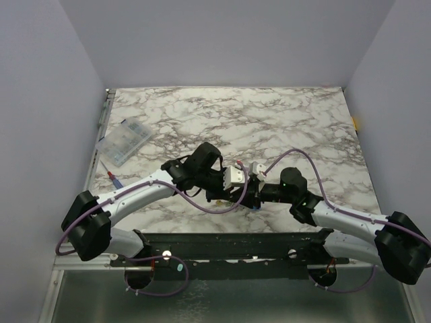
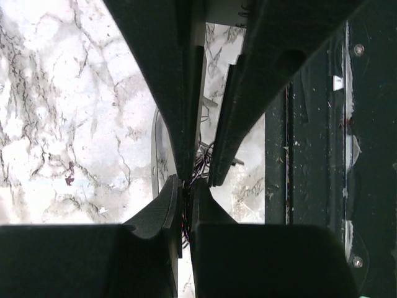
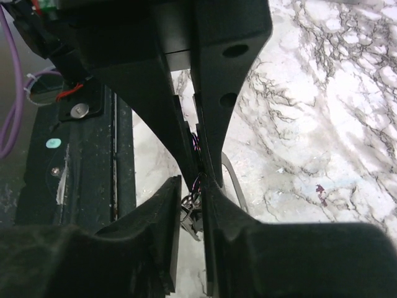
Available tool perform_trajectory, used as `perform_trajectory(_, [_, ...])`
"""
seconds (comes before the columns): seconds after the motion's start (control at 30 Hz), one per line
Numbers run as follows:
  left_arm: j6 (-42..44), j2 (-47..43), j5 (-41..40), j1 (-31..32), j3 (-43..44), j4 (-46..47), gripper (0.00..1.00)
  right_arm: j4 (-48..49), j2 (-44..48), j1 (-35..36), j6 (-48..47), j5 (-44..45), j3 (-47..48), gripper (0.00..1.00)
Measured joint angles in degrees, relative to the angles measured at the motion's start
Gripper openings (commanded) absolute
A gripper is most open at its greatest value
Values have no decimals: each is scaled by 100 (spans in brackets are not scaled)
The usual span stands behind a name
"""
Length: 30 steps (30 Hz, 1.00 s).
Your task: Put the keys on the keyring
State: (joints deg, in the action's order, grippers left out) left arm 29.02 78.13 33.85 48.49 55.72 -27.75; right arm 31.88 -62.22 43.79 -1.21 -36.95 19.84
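Nearest the arms' bases, a black mounting rail (image 1: 222, 245) runs along the near edge of the marble table (image 1: 283, 114). Just beyond it, over the near middle of the table, the 2 grippers meet tip to tip. The left arm reaches in from the left and the right arm from the right, with purple cables (image 1: 202, 204) looping beside them.

The left gripper (image 2: 185, 200) is closed to a slit. Thin dark strands run through that slit, and what they belong to cannot be told. The right gripper (image 3: 191, 197) has its fingers a narrow way apart, with a small silvery-dark piece in the gap. Whether the pads press on it cannot be told.

The keyring (image 2: 200, 162) shows only as a tangle of thin dark wire where the 2 sets of fingers cross. The keys are hidden behind the fingers. A pale curved strip (image 2: 155, 155) lies just beside the left fingertips, too unclear to identify.

Farther back on the left, a thin red-and-blue item (image 1: 113, 176) lies by the table's left edge. Beyond it sits a clear compartment box (image 1: 125, 141), well apart from both grippers. A small yellow object (image 1: 355, 122) sits at the far right edge.
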Motion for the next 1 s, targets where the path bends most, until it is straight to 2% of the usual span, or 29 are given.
perform_trajectory(0.07, [-133,-111,-7,0,-133,238,0,0,0,2,42,-4,22,39])
perform_trajectory(0.23, [-417,-348,-48,-39,-411,715,0,-55,127,4,190,55,57,45])
perform_trajectory(0.53, [-892,-721,0,-39,-787,1661,0,-144,1419,11,387,1005,-72,46])
perform_trajectory(0.77, [-1226,-868,55,-52,-1119,2144,0,-297,2400,11,588,1945,-234,38])
perform_trajectory(1.0, [-1471,-1075,55,-81,-1327,2463,0,-942,2070,11,933,1939,-55,25])
